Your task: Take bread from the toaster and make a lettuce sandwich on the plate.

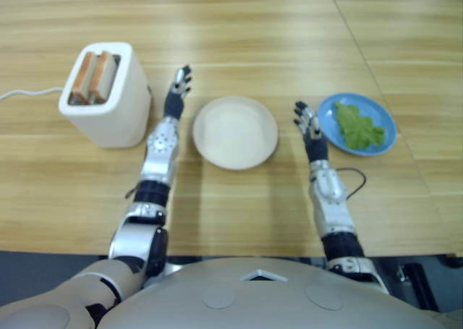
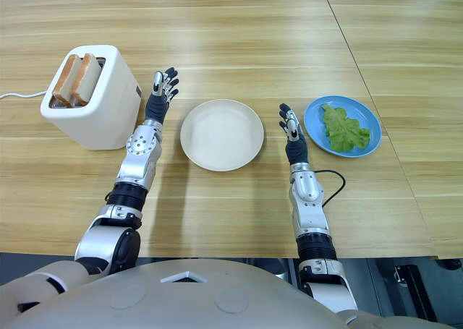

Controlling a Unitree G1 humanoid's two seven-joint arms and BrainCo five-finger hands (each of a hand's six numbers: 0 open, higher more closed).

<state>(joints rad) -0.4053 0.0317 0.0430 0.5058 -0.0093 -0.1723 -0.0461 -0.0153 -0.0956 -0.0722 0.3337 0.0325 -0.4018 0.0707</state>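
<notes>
Nearest the table's (image 2: pixel 239 40) front edge, a thin black cable (image 2: pixel 334 184) is seen looping over the wood just beside the right forearm. The right hand (image 2: pixel 291 130) is held further in, fingers stretched out and only slightly bent, nothing gripped. It is placed between the cream plate (image 2: pixel 222 134) and the blue plate (image 2: pixel 367 118), closer to the blue one's rim but apart from it. The left hand (image 2: pixel 160 92) is extended a little further out, fingers straight and spread forward, nothing held. It is located in the gap between the toaster (image 2: pixel 94 119) and the cream plate, clear of the toaster's right wall. Neither hand rests on the wood. The cream plate is set at the centre with nothing on it. The lettuce (image 2: pixel 343 129) is laid flat on the blue plate at the right, one crinkled green leaf, well apart from the cream plate, with the right hand between the two. The toaster, white and boxy, is stood at the left, and two slices of bread (image 2: pixel 74 79) are seated upright in its slots, brown crusts raised above the top. A white cord (image 2: pixel 14 95) is run from the toaster off the left edge. Nothing is placed over the bread or the lettuce. Beyond these, bare wood is seen, and a seam (image 2: pixel 347 40) is run diagonally across the table at the right.
</notes>
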